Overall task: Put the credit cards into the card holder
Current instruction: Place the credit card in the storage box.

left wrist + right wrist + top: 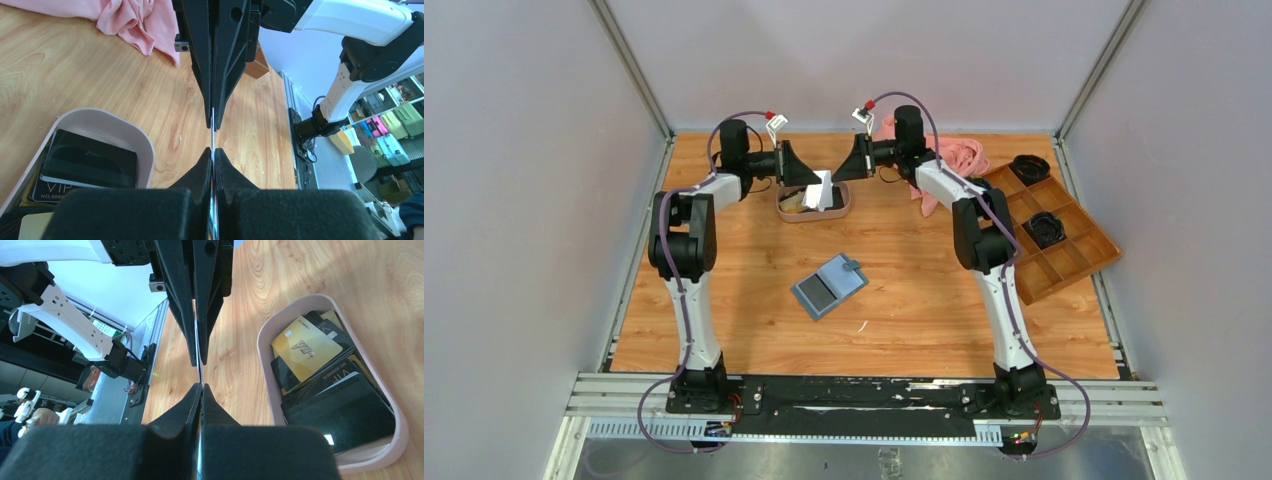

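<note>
Left claw [212, 154] & right claw [201, 389] are both pressed together on one white card [823, 191], pinching opp. ends and holding it on edge above the tray [350, 462], where the other credit cards [305, 347] lie. The card holder [829, 285] lies open on the surface [924, 300], well apart toward the bases. The card is prob. light, stiff, slick plastic: pinch flat across its faces near one end, leaving the other end free for the slot.

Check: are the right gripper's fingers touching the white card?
Touching. In the right wrist view, the right gripper pinches the white card edge-on between its fingers, no gap.
</note>
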Tool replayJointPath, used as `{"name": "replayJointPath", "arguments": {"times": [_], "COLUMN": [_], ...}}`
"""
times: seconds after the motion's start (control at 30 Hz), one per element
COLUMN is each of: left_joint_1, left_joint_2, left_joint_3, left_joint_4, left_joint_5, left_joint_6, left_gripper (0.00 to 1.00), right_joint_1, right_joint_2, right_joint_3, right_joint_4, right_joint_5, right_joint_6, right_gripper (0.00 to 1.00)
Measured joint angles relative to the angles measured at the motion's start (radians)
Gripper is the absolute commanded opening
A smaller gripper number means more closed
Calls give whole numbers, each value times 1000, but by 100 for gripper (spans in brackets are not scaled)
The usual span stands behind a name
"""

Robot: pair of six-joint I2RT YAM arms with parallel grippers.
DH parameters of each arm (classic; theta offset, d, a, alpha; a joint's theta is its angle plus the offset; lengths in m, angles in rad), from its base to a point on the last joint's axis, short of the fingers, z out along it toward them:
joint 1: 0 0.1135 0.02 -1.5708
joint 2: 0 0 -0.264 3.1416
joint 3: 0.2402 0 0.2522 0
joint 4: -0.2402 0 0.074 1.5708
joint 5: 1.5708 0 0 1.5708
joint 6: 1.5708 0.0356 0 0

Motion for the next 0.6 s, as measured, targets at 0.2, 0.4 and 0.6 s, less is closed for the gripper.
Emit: {"name": "replayJointPath", "arguments": {"times": [0.2, 0.4, 0.6], "left_joint_1": [7, 10, 14], "left_joint_2": [3, 25, 47], "left_joint_3": [7, 27, 35], "left_joint_4": [-1, 0, 0], "left_joint_5": [0, -9, -29], "left_joint_6": [-10, -25, -29], "left_gripper": [0, 0, 0], "right_joint_1": [1, 1, 1], "right_joint_2": [0, 0, 0], "right_joint_3": [0, 0, 0], "right_joint_4": [11, 1, 2], "right_joint_5": [0, 20, 21], "right_joint_6": [4, -10, -10], "right_gripper": [0, 29, 49]}}
